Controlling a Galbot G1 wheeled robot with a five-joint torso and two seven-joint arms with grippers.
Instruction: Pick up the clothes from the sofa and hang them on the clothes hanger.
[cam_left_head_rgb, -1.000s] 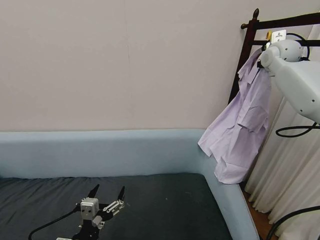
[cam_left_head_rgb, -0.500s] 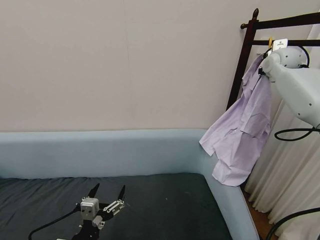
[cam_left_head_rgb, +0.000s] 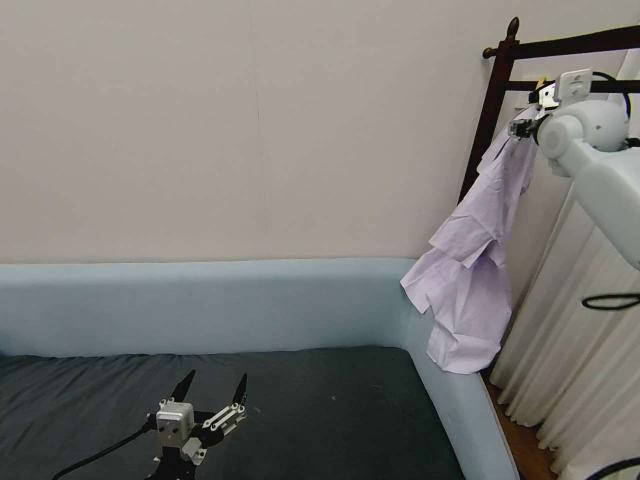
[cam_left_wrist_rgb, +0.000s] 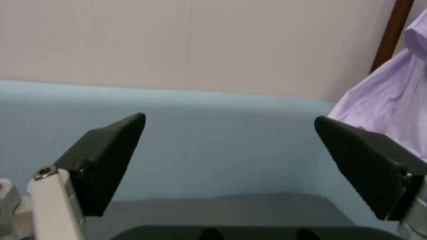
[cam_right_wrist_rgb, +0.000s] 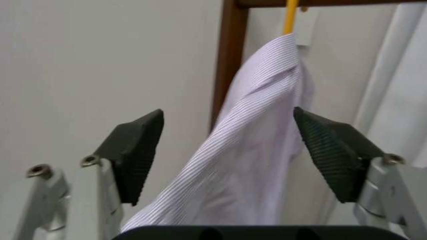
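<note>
A lilac striped shirt (cam_left_head_rgb: 473, 268) hangs from the dark wooden clothes rack (cam_left_head_rgb: 493, 110) at the right, draping down past the sofa's arm. In the right wrist view the shirt (cam_right_wrist_rgb: 257, 150) hangs by its collar from a yellow hanger hook (cam_right_wrist_rgb: 291, 15) under the rack's bar. My right gripper (cam_left_head_rgb: 522, 124) is at the shirt's collar, open (cam_right_wrist_rgb: 233, 155), with the cloth beyond its fingers and not pinched. My left gripper (cam_left_head_rgb: 212, 392) hovers open low over the sofa seat, holding nothing (cam_left_wrist_rgb: 233, 160).
The light blue sofa back (cam_left_head_rgb: 200, 300) runs across the view, with a dark seat cushion (cam_left_head_rgb: 330, 410) below it. White curtains (cam_left_head_rgb: 575, 350) hang behind the rack at the far right. A plain wall fills the background.
My right gripper has opened at the shirt's top. The shirt has narrowed slightly and now hangs on its own. The left arm has barely moved.
</note>
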